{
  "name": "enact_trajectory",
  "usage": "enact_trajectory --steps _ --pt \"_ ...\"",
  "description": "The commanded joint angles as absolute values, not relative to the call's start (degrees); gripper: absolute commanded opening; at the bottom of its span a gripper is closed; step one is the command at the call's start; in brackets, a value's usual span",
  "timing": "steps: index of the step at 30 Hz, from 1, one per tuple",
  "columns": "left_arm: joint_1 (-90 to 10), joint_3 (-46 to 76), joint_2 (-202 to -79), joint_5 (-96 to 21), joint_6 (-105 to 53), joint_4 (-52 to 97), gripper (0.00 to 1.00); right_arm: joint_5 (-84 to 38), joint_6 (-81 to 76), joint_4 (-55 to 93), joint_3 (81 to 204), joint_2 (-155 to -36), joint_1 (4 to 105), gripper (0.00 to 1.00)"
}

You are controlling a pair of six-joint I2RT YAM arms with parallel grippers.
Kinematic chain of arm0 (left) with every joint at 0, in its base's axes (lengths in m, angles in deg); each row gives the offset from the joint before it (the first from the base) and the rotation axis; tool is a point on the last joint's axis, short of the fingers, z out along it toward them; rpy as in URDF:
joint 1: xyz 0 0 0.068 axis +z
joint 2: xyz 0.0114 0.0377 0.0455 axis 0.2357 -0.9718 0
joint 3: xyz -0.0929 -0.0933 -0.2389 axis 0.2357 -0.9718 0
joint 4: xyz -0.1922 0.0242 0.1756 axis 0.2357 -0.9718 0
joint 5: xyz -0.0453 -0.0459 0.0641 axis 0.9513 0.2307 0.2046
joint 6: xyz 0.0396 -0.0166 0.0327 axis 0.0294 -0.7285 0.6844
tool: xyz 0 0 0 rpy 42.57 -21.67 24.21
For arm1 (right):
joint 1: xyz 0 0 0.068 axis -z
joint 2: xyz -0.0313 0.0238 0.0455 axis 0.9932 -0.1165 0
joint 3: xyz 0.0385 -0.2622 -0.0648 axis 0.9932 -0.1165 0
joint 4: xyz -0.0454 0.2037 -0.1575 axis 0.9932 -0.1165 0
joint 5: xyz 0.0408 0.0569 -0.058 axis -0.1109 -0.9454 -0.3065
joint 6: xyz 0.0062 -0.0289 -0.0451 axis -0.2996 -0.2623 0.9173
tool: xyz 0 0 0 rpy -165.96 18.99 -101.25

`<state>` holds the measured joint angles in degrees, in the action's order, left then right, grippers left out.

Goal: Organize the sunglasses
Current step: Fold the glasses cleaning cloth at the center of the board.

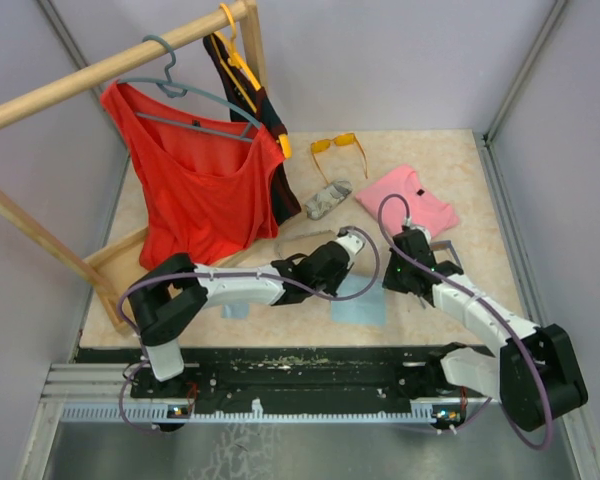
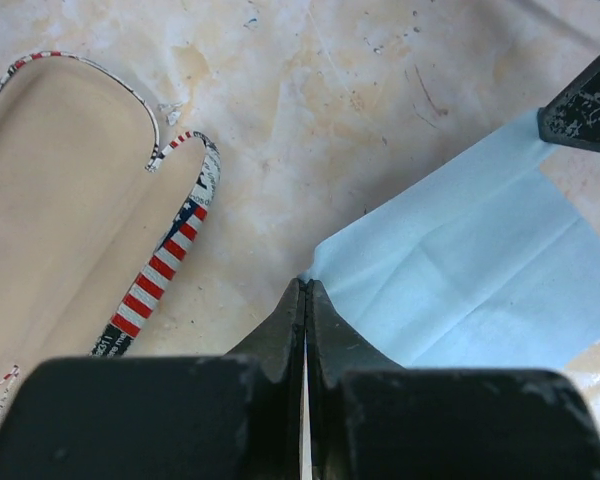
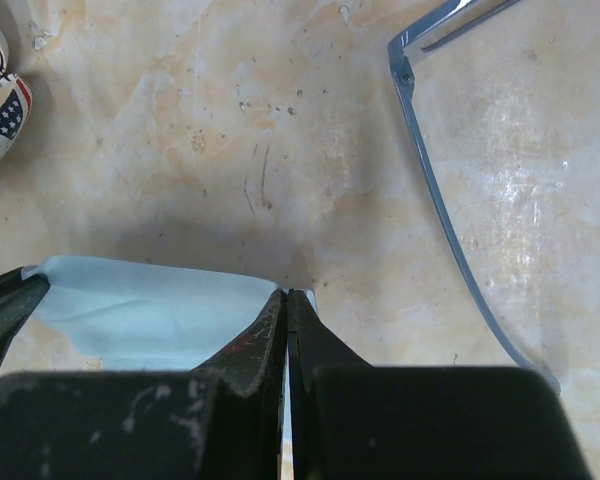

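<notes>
Sunglasses: orange pair (image 1: 338, 145) at far bench (image 1: 490, 230), lilac pair (image 3: 439, 195) near right end effector (image 3: 287, 295). I pinch cloth (image 2: 480, 260) corners, left end effector (image 2: 305, 285) and right both clamped. Next, likely: fold cloth away from case (image 2: 60, 200).

A robot lab's test cell: plain grey walls (image 1: 400, 60) box in a marbled table (image 1: 480, 200). The left arm (image 1: 235, 285) and right arm (image 1: 480, 310) are bolted to a black plate (image 1: 300, 365) at its near edge, with purple cables (image 1: 385, 225) looping loose. The rest is staged props: a wooden rack (image 1: 80, 78) with a red top (image 1: 200, 190), a pink shirt (image 1: 420, 200) and orange sunglasses (image 1: 338, 145).
</notes>
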<state>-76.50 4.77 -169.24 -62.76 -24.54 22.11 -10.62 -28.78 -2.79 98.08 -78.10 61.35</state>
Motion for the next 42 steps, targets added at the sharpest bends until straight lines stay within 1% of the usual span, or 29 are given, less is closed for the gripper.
enact_trajectory --steps 1,13,26,29,35,42 --pt "-76.34 2.44 -166.84 -60.92 -23.53 26.16 0.0 -9.87 -29.91 -4.35 99.36 -75.72 61.25 0.0" --pt "-76.47 -0.36 -165.47 -55.93 -23.4 27.83 0.0 -11.5 -31.12 -6.64 97.89 -74.41 61.25 0.0" --pt "-76.78 -3.59 -163.33 -54.55 -23.79 28.98 0.0 -14.51 -32.18 -7.33 95.39 -72.0 61.25 0.0" --pt "-76.94 -3.67 -163.27 -53.9 -23.94 28.93 0.03 -14.07 -32.35 -7.2 94.91 -72.03 61.25 0.0" --pt "-77.42 -4.21 -162.26 -52.22 -25.3 28.88 0.12 -13.8 -32.46 -7.33 94.84 -71.87 61.25 0.0" --pt "-77.61 -6.61 -159.95 -50.08 -27.68 30.35 0.15 -14.8 -32.09 -7.05 94.46 -70.12 61.2 0.0"
